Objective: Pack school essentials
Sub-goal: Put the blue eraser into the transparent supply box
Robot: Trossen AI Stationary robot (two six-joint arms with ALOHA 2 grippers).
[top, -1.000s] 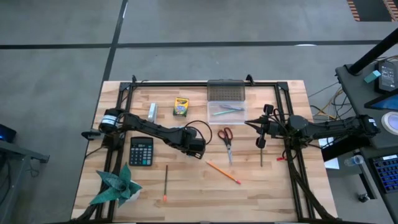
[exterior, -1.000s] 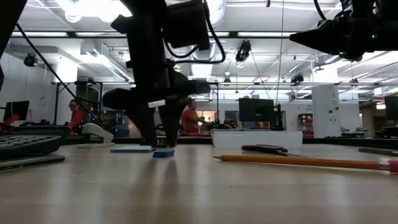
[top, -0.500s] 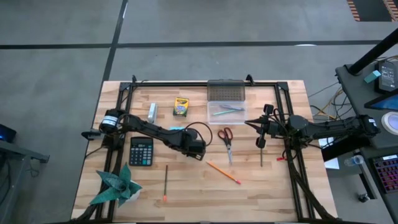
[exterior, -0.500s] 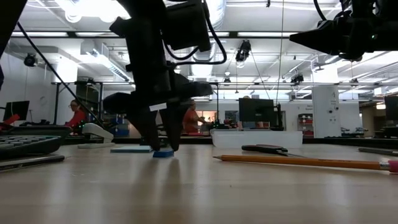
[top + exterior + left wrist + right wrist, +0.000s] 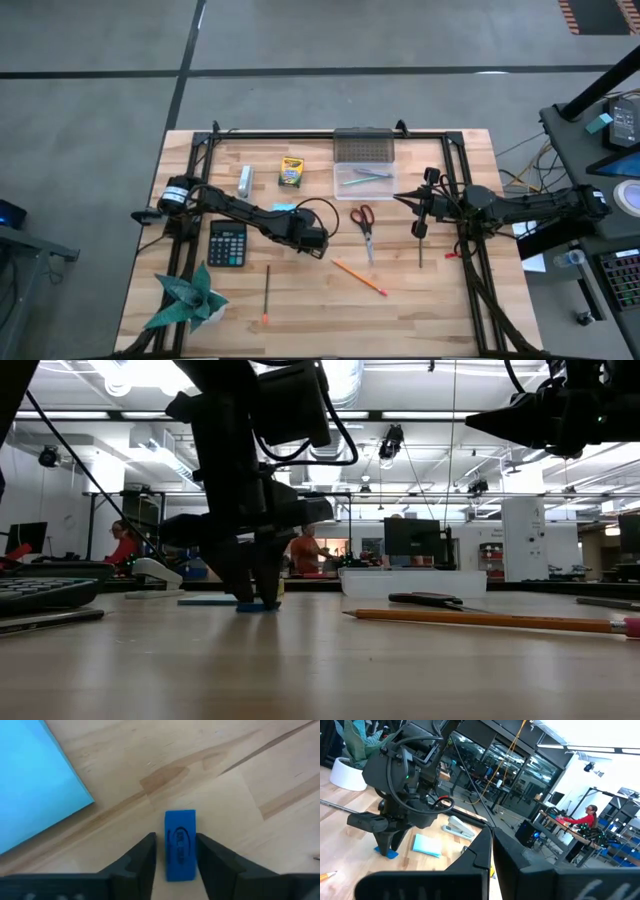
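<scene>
Blue eraser (image 5: 180,845) between left pincer (image 5: 175,857) fingers, narrowly apart, table (image 5: 240,765).

Both arms are dark, almost black, built of rounded joint housings and slim links. The left arm (image 5: 245,212) carries a white-banded cylindrical joint at its base end and a thin black cable looping in an arc over its wrist. Its fingers (image 5: 142,862) are matte black, flat-faced wedges. The right arm (image 5: 520,207) ends in a pointed black tip with short cross-pieces.
</scene>
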